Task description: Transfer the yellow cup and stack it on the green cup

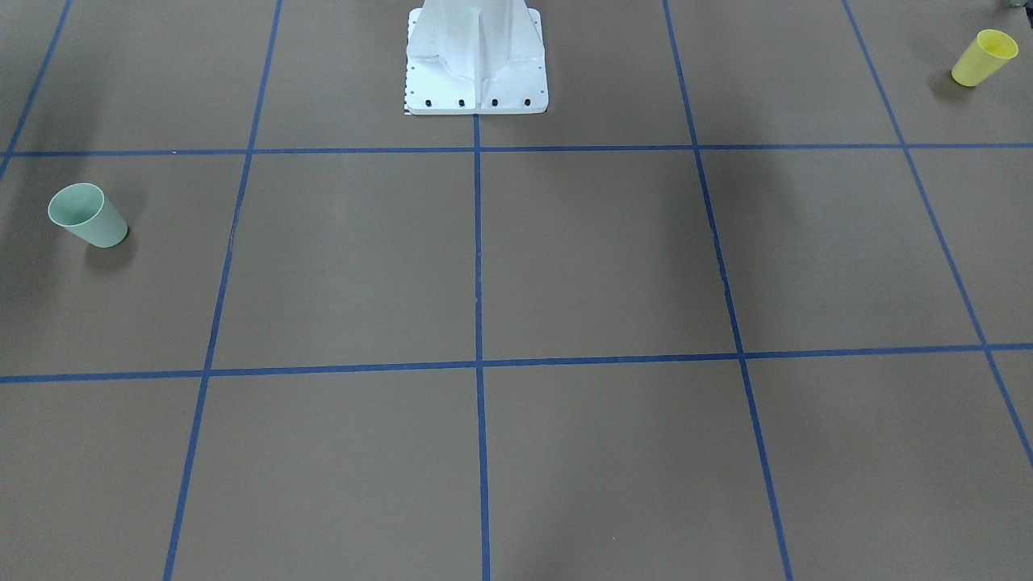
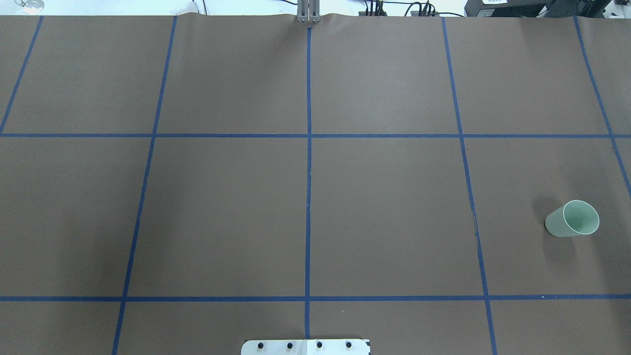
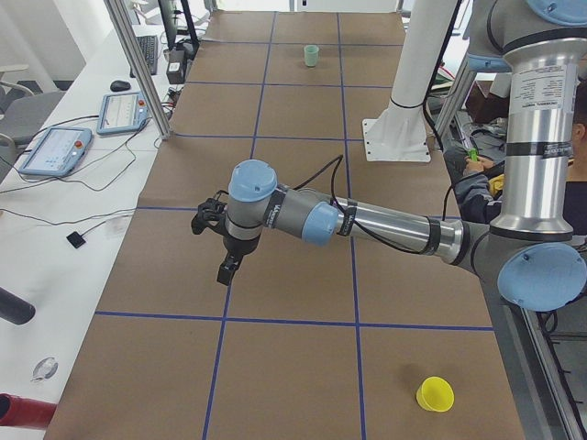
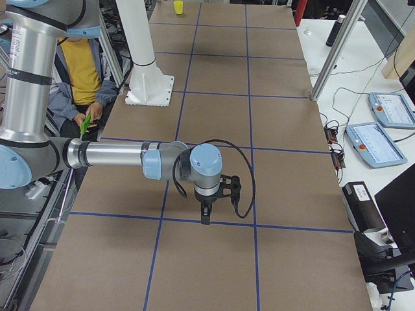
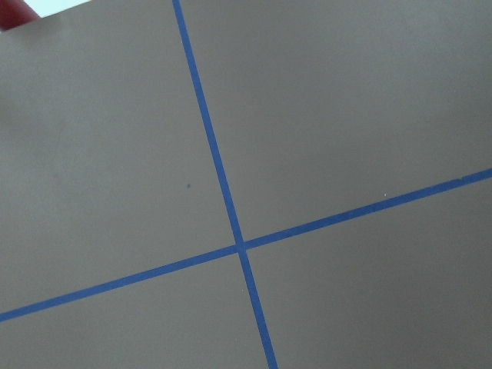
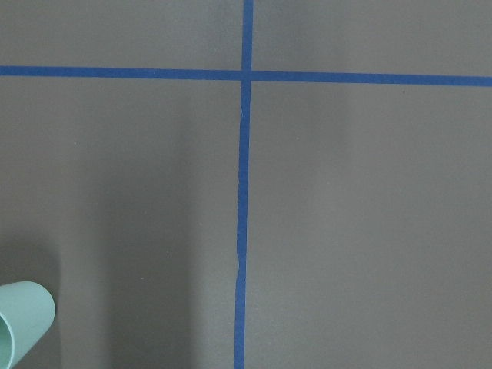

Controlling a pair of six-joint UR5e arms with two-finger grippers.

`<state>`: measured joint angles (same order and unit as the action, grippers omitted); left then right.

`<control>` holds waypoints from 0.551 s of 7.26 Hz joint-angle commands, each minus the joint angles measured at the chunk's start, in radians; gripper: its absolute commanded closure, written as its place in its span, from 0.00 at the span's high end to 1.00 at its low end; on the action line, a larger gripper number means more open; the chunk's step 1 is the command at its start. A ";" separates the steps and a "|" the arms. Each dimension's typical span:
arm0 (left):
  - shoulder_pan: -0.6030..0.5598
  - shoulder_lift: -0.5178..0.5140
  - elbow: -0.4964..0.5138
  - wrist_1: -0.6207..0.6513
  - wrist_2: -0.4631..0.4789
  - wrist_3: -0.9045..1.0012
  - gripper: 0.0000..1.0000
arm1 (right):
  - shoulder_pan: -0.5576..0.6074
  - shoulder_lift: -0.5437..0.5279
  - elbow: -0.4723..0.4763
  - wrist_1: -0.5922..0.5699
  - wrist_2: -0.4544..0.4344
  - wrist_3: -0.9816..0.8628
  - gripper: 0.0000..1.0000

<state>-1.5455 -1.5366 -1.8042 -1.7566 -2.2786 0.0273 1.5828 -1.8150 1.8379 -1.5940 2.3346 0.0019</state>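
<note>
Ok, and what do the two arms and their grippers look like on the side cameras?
The left arm and the right arm match: silver tubes, grey joint housings, round light-blue caps. Each carries a small black gripper, the left gripper and the right gripper, with a black cable looping back along the forearm.

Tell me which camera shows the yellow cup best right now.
Exterior left: the yellow cup stands upright in the foreground, whole and unobstructed, with its open rim visible. Exterior front-facing shows it whole too, but pushed into the top right corner. Exterior right has it tiny at the table's far end. The overhead and both wrist views miss it.
</note>
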 commanded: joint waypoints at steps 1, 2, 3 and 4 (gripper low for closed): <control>-0.001 0.024 -0.021 -0.006 0.005 -0.100 1.00 | -0.001 -0.039 -0.003 -0.004 0.012 -0.002 1.00; 0.001 0.067 -0.036 -0.082 0.067 -0.352 1.00 | -0.001 -0.056 -0.003 -0.003 0.012 -0.002 1.00; 0.007 0.128 -0.037 -0.207 0.194 -0.550 1.00 | -0.001 -0.078 0.000 0.000 0.012 -0.002 1.00; 0.021 0.141 -0.038 -0.214 0.250 -0.655 1.00 | -0.001 -0.082 -0.002 0.002 0.014 -0.002 1.00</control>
<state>-1.5373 -1.4317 -1.8386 -1.9145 -2.1199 -0.4488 1.5816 -1.8834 1.8361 -1.5946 2.3472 0.0001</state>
